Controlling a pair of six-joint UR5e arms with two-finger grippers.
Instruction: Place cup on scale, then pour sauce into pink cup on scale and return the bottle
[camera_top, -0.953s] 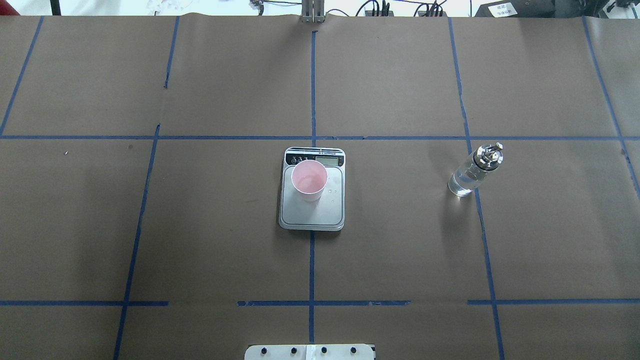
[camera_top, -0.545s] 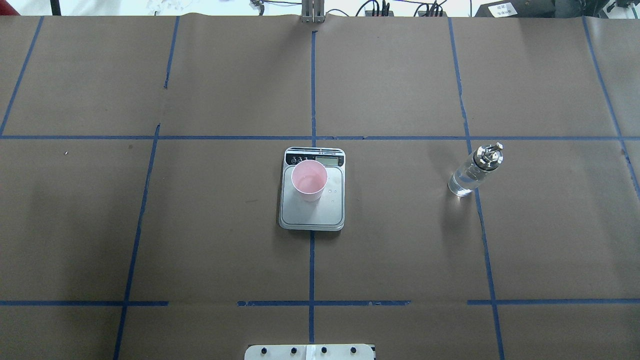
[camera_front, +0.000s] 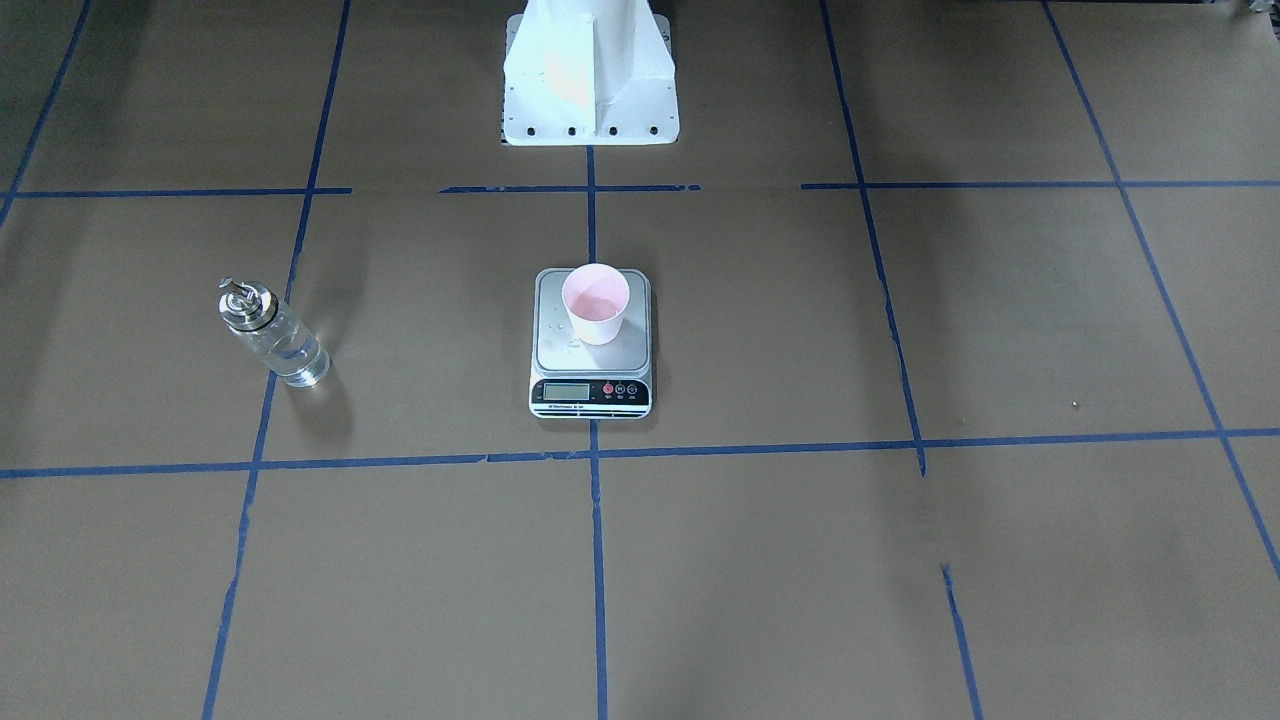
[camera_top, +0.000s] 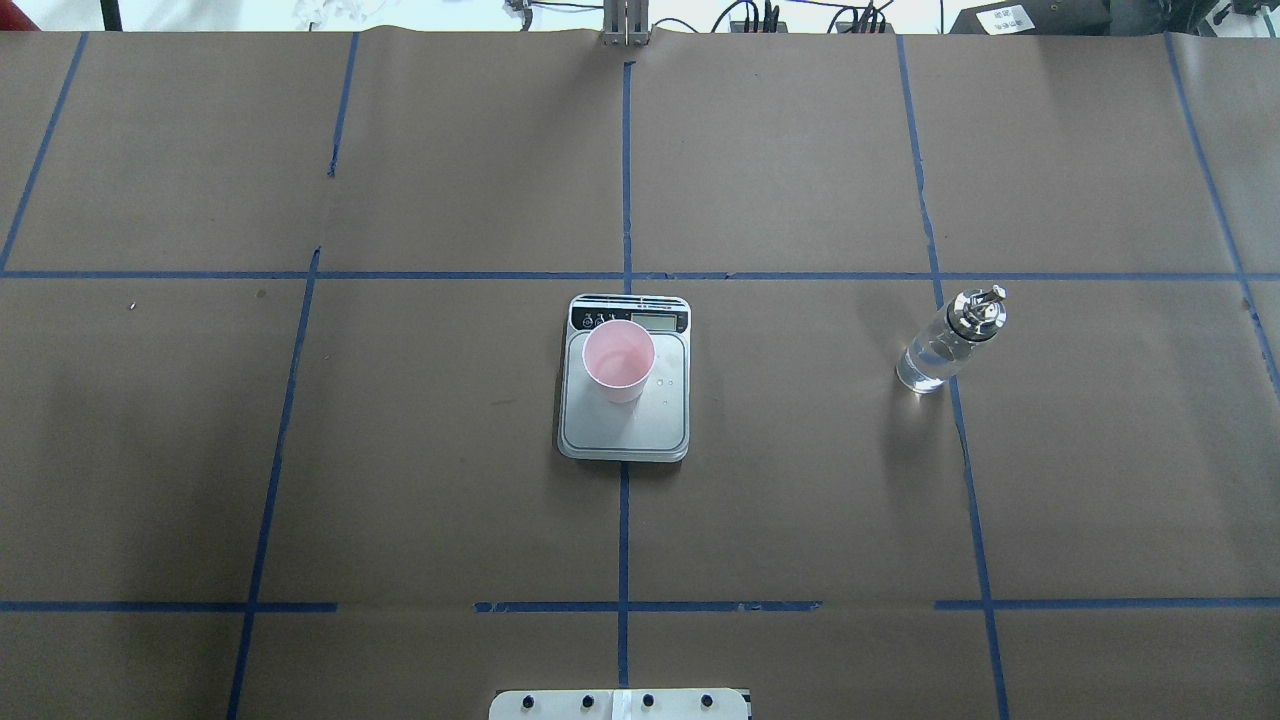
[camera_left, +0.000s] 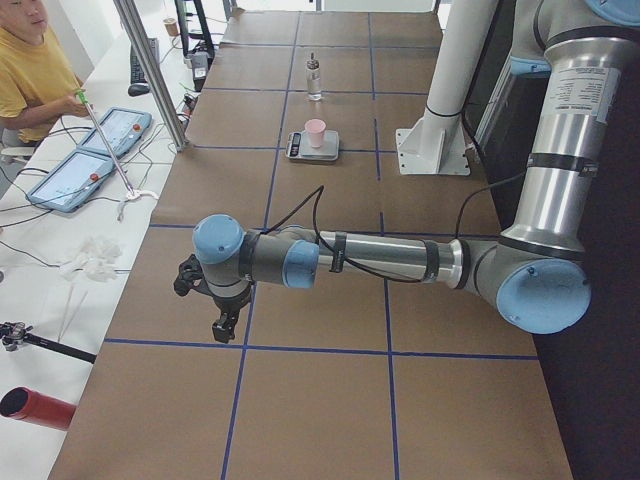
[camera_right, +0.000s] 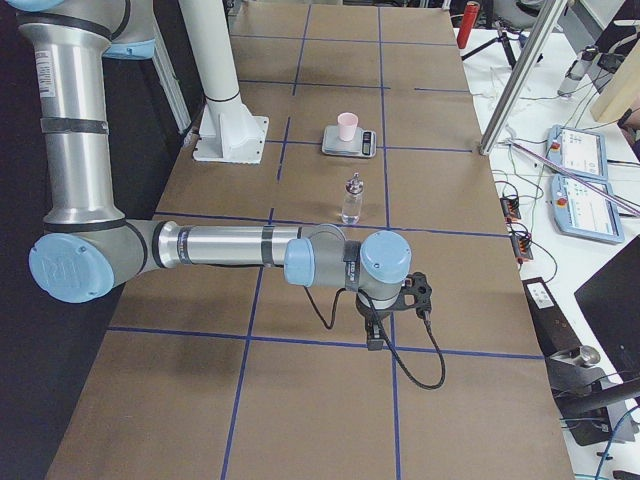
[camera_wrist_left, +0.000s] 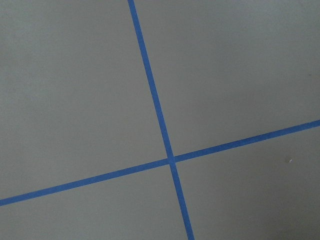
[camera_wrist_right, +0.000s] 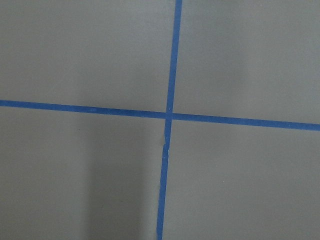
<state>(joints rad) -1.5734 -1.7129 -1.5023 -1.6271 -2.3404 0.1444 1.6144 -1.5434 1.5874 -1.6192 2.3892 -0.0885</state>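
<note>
Left gripper (camera_left: 208, 303): being held low over bare table (camera_top: 450, 450) toward the robot's left end, well apart from every task thing; no task thing is being carried; finger spread cannot be told, only paper and blue tape being shown by its wrist camera
Right gripper (camera_right: 395, 312): being held likewise toward the right end; finger spread cannot be told
Scale (camera_top: 625, 425): being seen flat at table centre, display strip on the side away from the robot; reading too small to be made out
Cup (camera_top: 619, 360): being carried upright on the plate's far half, just before the display strip; placing step being judged done
Bottle (camera_top: 940, 345): being seen upright on the table, well apart from the scale on the robot's right, touched by nothing
Sauce (camera_top: 925, 368): being glimpsed as clear liquid low in the bottle; any in the cup cannot be told
Progress: pour and return being judged either finished or not yet begun; faint specks on the plate beside the cup being read as possible drips, favouring finished
</note>
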